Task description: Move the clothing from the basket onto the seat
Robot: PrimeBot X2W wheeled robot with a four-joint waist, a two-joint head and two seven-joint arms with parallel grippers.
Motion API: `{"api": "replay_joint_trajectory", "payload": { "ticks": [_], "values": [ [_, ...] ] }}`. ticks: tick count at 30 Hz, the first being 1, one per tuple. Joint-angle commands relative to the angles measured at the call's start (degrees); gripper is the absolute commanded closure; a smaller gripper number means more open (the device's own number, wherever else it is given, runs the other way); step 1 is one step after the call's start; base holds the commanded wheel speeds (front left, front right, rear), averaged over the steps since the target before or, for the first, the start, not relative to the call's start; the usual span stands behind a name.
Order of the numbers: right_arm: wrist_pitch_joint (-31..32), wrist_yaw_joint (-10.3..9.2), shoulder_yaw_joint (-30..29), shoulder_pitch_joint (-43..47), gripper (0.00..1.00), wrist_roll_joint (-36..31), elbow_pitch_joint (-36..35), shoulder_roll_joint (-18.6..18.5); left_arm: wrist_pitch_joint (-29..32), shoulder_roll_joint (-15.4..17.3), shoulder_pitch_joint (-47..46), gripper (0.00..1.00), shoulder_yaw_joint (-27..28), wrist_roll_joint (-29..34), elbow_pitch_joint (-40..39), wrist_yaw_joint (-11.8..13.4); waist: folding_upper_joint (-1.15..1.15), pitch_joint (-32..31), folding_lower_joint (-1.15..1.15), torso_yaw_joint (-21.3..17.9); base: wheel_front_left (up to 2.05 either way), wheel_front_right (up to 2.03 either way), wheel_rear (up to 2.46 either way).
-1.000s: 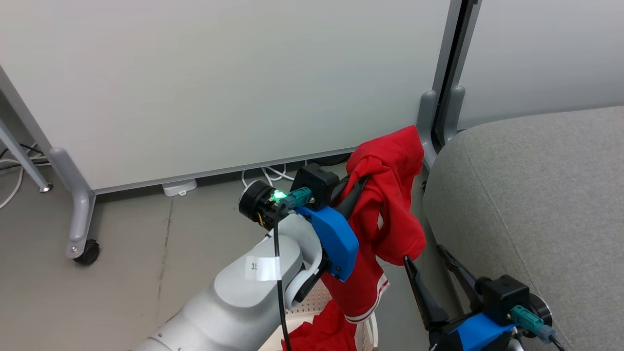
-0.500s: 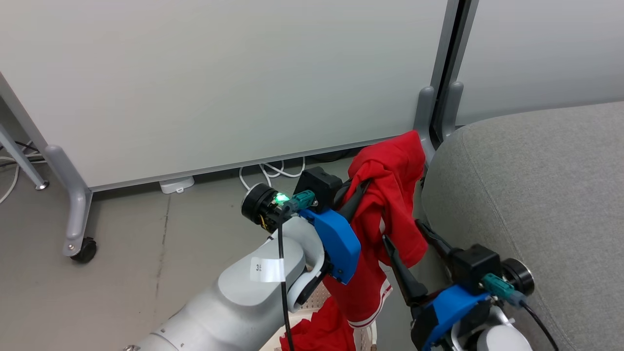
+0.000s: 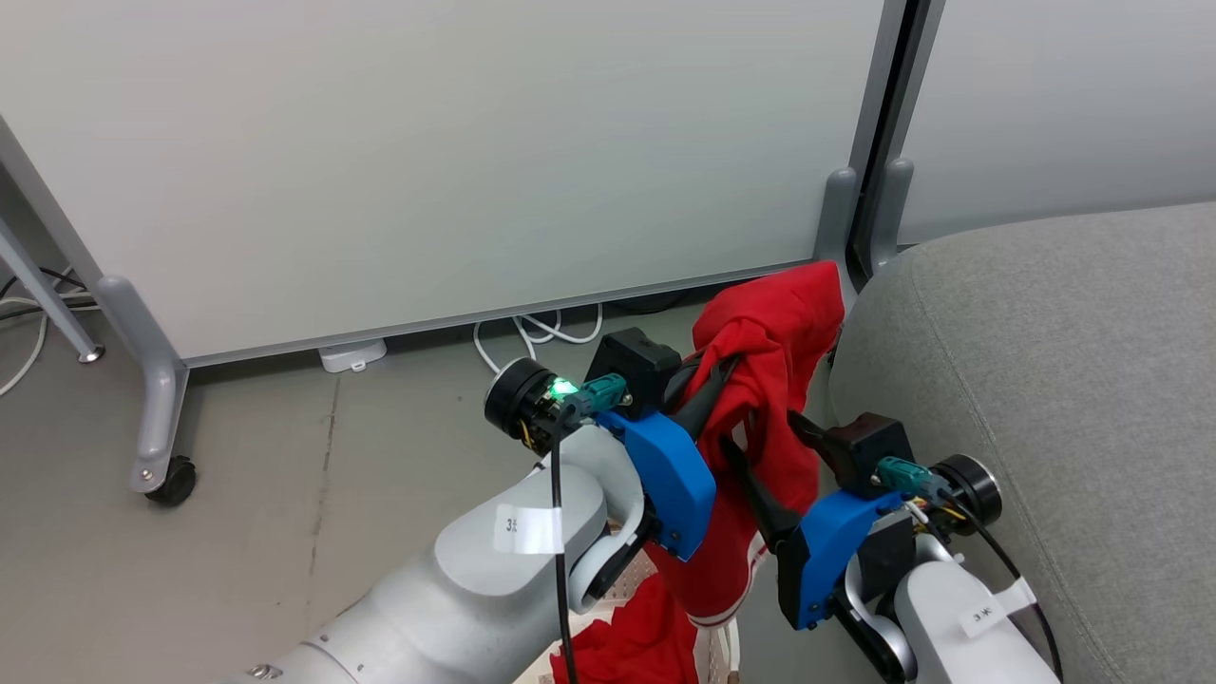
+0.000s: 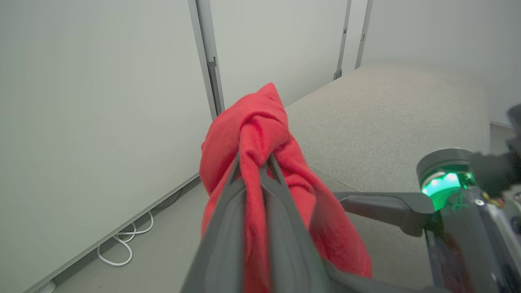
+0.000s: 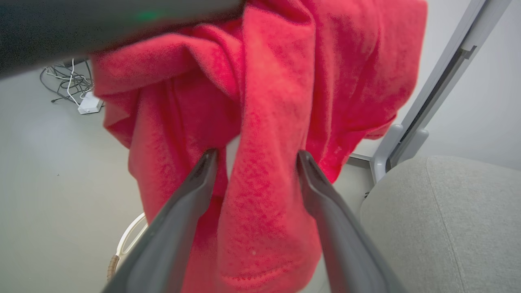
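Observation:
My left gripper (image 3: 730, 366) is shut on a bright red garment (image 3: 774, 332), held up beside the grey seat (image 3: 1045, 380). In the left wrist view the left gripper (image 4: 253, 162) pinches the red garment (image 4: 252, 122) with the seat (image 4: 386, 110) behind. My right gripper (image 3: 768, 445) is open, its fingers on either side of a hanging fold; the right wrist view shows the right gripper (image 5: 256, 156) straddling the red garment (image 5: 264, 101). The garment's white striped trim (image 3: 750, 565) hangs over the basket (image 3: 622, 591), which holds more red clothing (image 3: 636, 646). The basket rim (image 5: 122, 246) shows low.
White partition panels stand behind on grey legs, one with a castor (image 3: 171, 480). A grey post (image 3: 874, 190) rises by the seat's corner. White cables (image 3: 532, 332) and a small white box (image 3: 351, 356) lie on the floor under the panel.
My right gripper has moved left, up to the hanging red garment, so its open fingers now flank a fold. The left gripper keeps hold of the garment, nearly still.

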Motion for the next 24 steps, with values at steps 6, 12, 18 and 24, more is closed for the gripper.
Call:
{"api": "replay_joint_trajectory", "payload": {
  "ticks": [6,12,18,24],
  "values": [
    [-1.9,0.01,2.5,-3.9,1.00,2.3,6.0,-0.2,-0.8,0.0,-1.2,1.00,-0.9,-1.2,-0.6,0.0,0.00,-0.4,0.00,0.3,0.00,0.00,0.00],
    [-3.9,0.01,3.6,-4.6,1.00,3.9,8.0,-0.2,-1.2,0.0,-1.5,1.00,-1.3,-1.9,-0.1,0.2,0.00,-0.6,0.00,0.1,0.00,0.00,0.00],
    [-4.8,0.01,3.7,-4.6,1.00,4.3,8.4,-0.2,-1.6,0.0,-1.7,1.00,-1.6,-2.5,0.6,0.3,0.00,-0.4,0.00,-0.3,0.00,0.00,0.00],
    [-5.3,0.01,3.8,-4.4,1.00,4.5,8.8,-0.2,-1.9,0.0,-1.4,1.00,-1.8,-3.0,1.2,0.2,0.00,-0.5,0.00,-0.8,0.00,0.00,0.00]
  ]
}}
